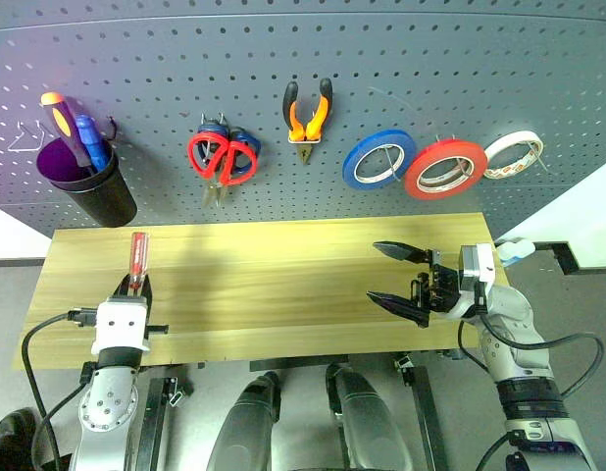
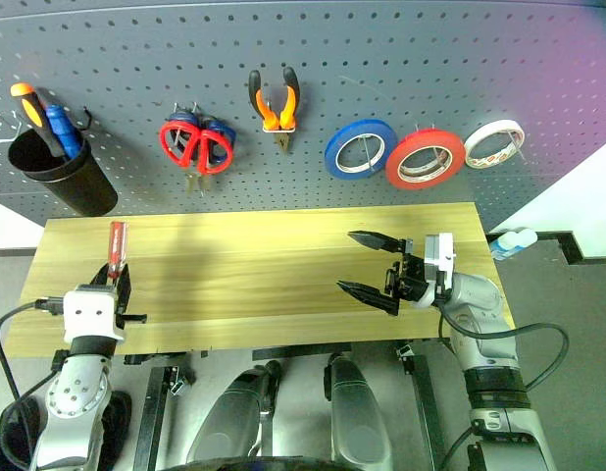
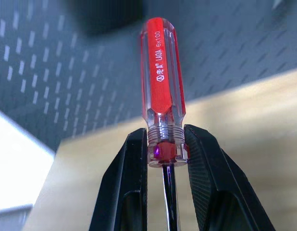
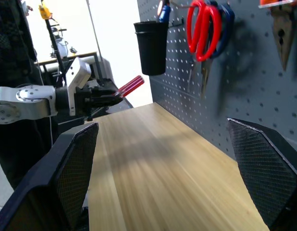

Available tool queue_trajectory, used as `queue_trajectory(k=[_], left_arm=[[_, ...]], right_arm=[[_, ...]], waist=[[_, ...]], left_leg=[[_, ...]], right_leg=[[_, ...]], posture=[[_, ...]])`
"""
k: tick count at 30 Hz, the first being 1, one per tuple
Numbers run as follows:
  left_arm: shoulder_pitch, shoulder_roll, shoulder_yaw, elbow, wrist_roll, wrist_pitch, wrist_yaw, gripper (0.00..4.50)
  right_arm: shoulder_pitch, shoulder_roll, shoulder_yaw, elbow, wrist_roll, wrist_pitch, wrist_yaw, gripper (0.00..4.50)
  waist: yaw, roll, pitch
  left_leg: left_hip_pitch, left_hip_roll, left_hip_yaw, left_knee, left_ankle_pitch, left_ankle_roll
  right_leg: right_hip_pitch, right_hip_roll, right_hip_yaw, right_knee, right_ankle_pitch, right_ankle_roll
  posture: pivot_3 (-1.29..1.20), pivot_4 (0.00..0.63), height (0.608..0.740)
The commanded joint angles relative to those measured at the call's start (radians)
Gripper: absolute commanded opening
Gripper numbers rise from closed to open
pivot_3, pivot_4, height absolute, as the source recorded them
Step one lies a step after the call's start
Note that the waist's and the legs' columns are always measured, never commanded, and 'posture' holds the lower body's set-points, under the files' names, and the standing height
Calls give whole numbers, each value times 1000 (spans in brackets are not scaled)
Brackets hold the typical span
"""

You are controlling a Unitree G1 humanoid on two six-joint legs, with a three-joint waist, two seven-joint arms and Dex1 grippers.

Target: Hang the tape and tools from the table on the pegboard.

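My left gripper is shut on a slim red-handled screwdriver, held just above the left end of the light wood table. The black fingers clamp the base of the handle, which points up toward the pegboard. My right gripper hovers open and empty over the table's right part, pointing left. On the pegboard hang the red tape, the red-handled scissors and the orange-and-black pliers.
A black cup holding orange- and blue-handled tools hangs at the pegboard's left. Blue-handled scissors sit behind the red ones. A blue roll and a whitish roll flank the red tape.
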Motion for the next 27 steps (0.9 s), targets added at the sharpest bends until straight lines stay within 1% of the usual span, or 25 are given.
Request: queue_trajectory(k=[1, 8, 11, 13, 23, 27], left_arm=[[-6, 29, 3, -75, 33, -48, -11, 788], [-69, 89, -2, -88, 77, -87, -38, 788], [-116, 102, 6, -95, 90, -83, -34, 788], [-143, 115, 21, -84, 99, -88, -28, 788], [-256, 179, 85, -75, 67, -61, -32, 788], [-336, 216, 103, -23, 0, -69, -73, 788]], right_arm=[[4, 12, -20, -7, 32, -8, 22, 4500], [-37, 44, -19, 44, 7, -44, 25, 4500], [-55, 59, -20, 63, 36, -16, 36, 4500], [-65, 73, -23, 72, 33, -35, 39, 4500], [-103, 103, -47, 119, 48, -39, 42, 4500], [-120, 112, -48, 146, 38, -55, 46, 4500]], waist=[[-1, 1, -12], [-3, 5, -53], [-2, 5, -67], [-2, 7, -76], [-2, 11, -111], [0, 12, -125]], left_leg=[[0, 0, 0, 0, 0, 0], [3, 0, 1, 0, 0, 0], [4, 0, 1, 1, 0, 0], [4, 0, 1, 2, 0, 0], [5, 0, 1, 2, 0, 0], [5, 0, 1, 3, 1, -1]], right_leg=[[0, 0, 0, 0, 0, 0], [2, 0, -1, 1, 0, 0], [3, 0, -1, 1, 1, 1], [3, 0, -2, 1, 1, 1], [4, 1, -2, 3, 1, 0], [4, 1, -2, 4, 1, 0]], posture=[[-69, 202, 740], [-78, 164, 740], [-76, 152, 740], [-75, 144, 740], [-57, 120, 740], [-47, 109, 740]])
